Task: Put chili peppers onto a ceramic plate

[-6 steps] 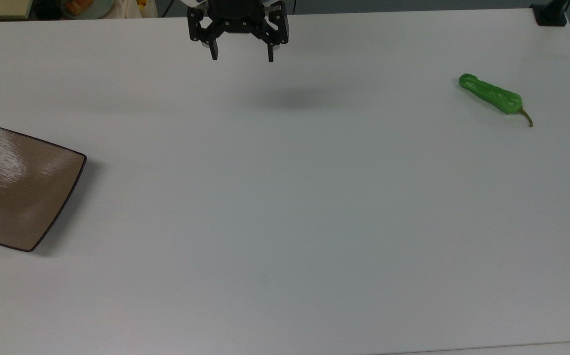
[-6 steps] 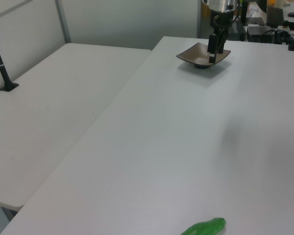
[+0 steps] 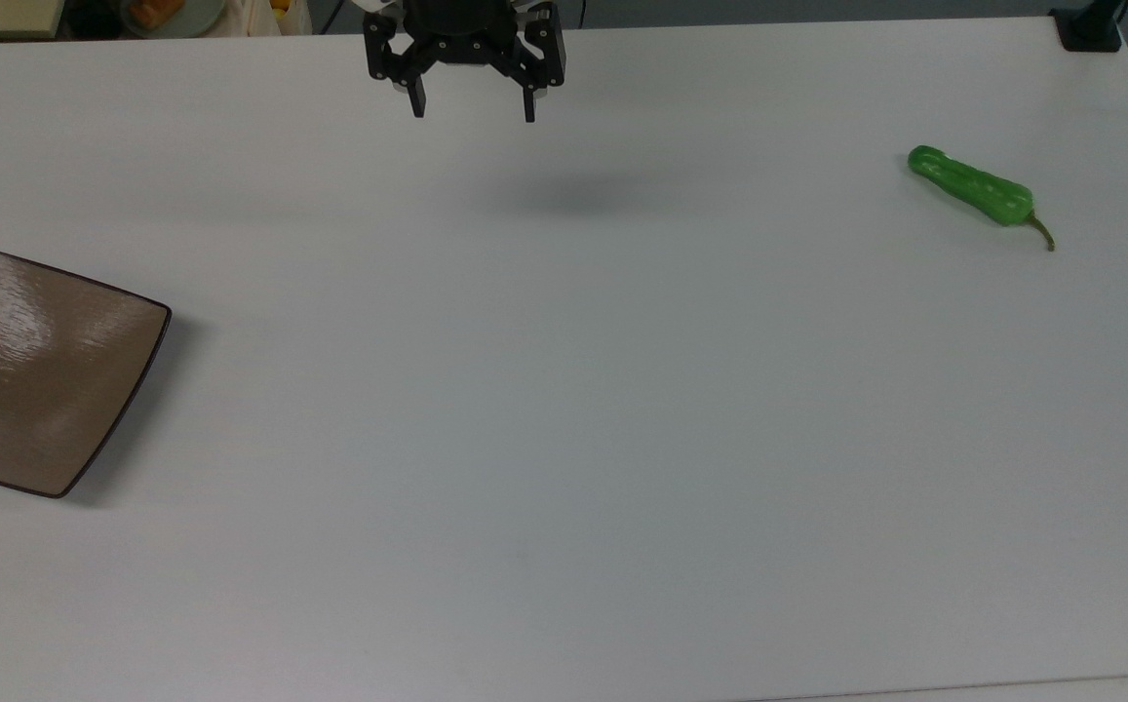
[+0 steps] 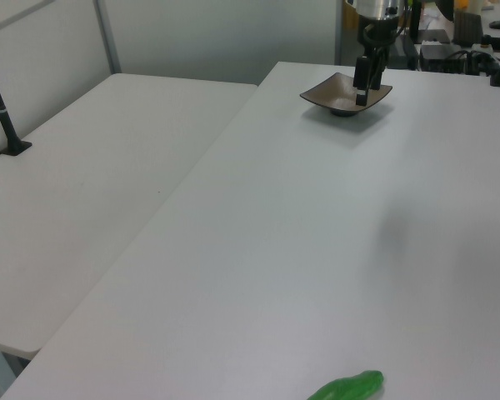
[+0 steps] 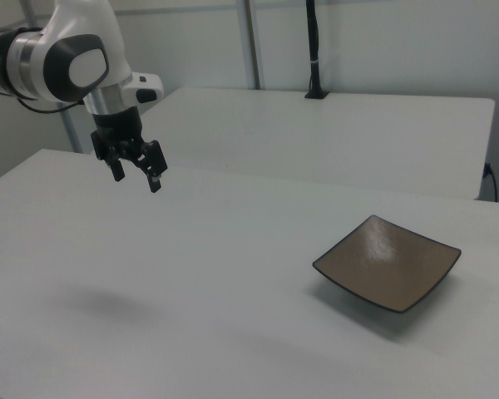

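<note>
The black two-finger gripper hangs above the white table with its fingers spread apart and nothing between them. The glossy green chili pepper lies well apart, toward the top view's right; the square brown ceramic plate sits at the top view's left.

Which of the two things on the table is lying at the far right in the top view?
The green chili pepper, stem pointing toward the top view's lower right. The brown square ceramic plate sits at the opposite, left edge.

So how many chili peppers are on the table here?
1: the chili pepper lies near the top view's upper right, far from the ceramic plate at its left edge. None seems hidden.
</note>
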Action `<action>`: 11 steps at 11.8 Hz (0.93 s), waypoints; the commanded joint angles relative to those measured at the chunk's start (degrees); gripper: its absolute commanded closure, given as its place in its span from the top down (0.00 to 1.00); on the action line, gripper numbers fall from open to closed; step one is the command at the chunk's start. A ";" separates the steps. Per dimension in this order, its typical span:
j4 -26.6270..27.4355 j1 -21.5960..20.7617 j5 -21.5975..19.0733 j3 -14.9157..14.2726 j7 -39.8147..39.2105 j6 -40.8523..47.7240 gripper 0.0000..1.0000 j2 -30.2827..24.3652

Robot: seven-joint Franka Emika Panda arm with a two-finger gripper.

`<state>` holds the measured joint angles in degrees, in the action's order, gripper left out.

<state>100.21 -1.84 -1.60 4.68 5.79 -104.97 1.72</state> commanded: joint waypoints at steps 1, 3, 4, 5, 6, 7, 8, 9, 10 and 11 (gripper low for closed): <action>1.39 -0.54 -0.51 -0.73 -1.05 -0.06 1.00 -1.45; 1.21 -0.62 -0.42 -0.73 -0.96 -1.03 1.00 -1.37; 1.21 -0.89 -0.25 -0.64 -0.96 -1.20 1.00 -1.28; 1.21 -0.89 -0.33 -0.46 -0.79 -2.34 1.00 -1.28; 1.21 -0.97 -0.94 -0.29 -0.44 -3.57 1.00 -1.19; 1.21 -1.06 -1.21 -0.03 -0.08 -5.58 1.00 -0.58; 1.30 -1.15 -1.21 0.41 0.18 -6.65 1.00 -0.49; 1.39 -1.15 -1.30 1.63 0.01 -6.92 1.00 -0.40; 1.30 -1.06 -1.30 3.13 0.01 -6.92 1.00 -0.05; 1.21 -1.15 -1.30 4.01 0.01 -7.01 1.00 0.30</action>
<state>100.20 -2.63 -1.65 6.75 5.86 -110.24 2.19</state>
